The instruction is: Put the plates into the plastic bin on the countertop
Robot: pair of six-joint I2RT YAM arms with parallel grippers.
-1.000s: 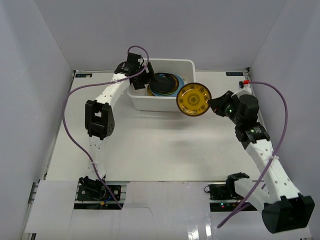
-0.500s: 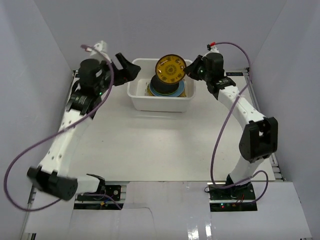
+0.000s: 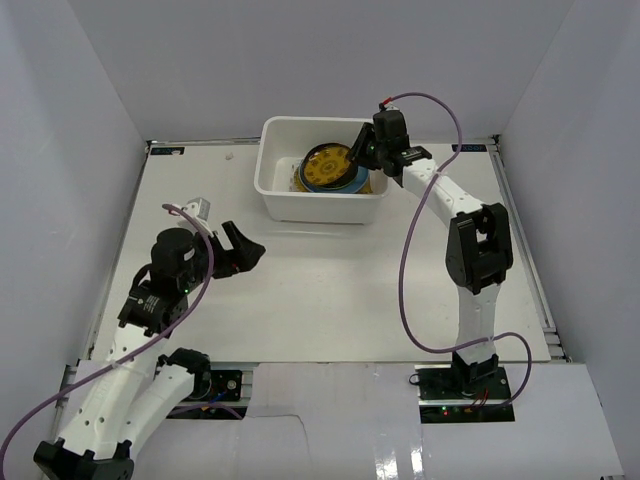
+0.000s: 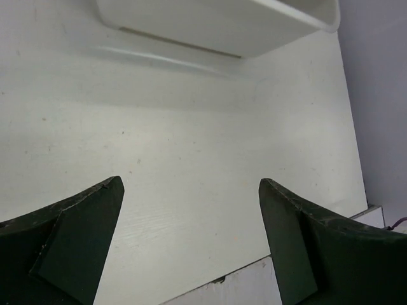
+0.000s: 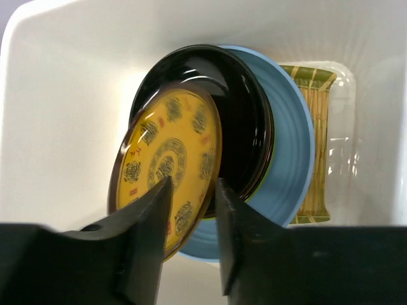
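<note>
Three plates (image 5: 292, 127), perhaps more, under yellow plate (image 5: 168, 165)

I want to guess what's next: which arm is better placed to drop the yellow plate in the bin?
Right. The right gripper is around the yellow plate at its rim, inside the plastic bin. The left gripper hangs open over the countertop, away from the bin.

The left arm (image 3: 120, 365) is found folded over the near left corner of the countertop (image 3: 330, 285), with the left gripper (image 3: 245, 252) held above the surface, jaws spread wide. The right arm (image 3: 478, 250) is extended to the far edge, the right gripper (image 3: 362, 158) tilted downward, fingers (image 5: 143, 235) narrowly parted; grip contact cannot be established.
</note>
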